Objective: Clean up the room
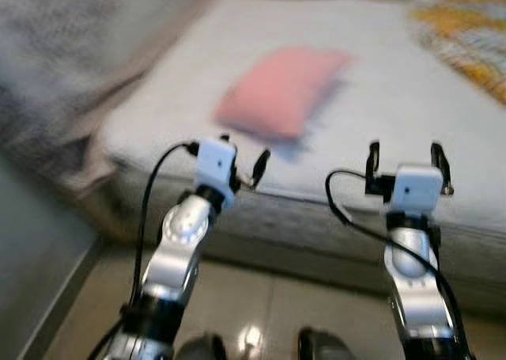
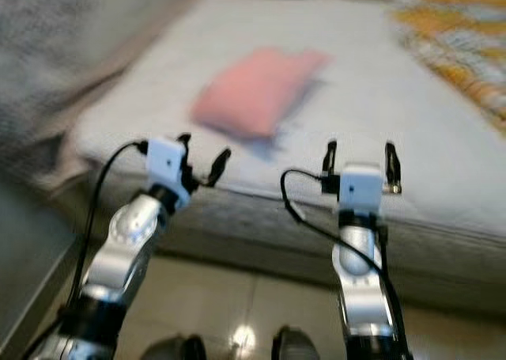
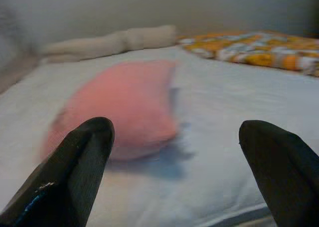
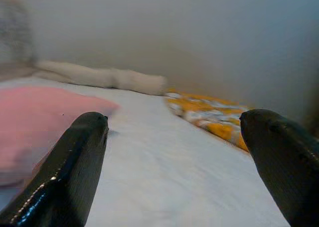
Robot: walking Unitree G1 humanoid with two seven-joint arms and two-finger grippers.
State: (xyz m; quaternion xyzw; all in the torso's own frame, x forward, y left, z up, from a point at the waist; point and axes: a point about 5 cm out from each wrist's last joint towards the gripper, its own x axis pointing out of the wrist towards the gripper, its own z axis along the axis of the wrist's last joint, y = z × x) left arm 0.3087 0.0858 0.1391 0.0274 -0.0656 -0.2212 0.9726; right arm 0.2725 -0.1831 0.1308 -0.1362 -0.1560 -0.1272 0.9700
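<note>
A pink pillow (image 1: 281,91) lies on the white bed (image 1: 371,115), a little left of its middle. Both arms are raised in front of the bed's near edge. My left gripper (image 1: 241,158) stands open just short of the pillow's near end, nothing between its fingers. My right gripper (image 1: 407,164) is open too, held over the bed's edge to the right of the pillow. The left wrist view has the pillow (image 3: 119,105) ahead to the left, partly behind the left finger. In the right wrist view the pillow (image 4: 40,122) lies off to one side.
An orange and yellow patterned blanket (image 1: 462,32) covers the bed's far right corner. A long pale bolster (image 3: 107,42) lies along the wall at the bed's head. Grey fabric (image 1: 63,51) hangs at the left. Tiled floor (image 1: 261,297) lies below the bed's edge.
</note>
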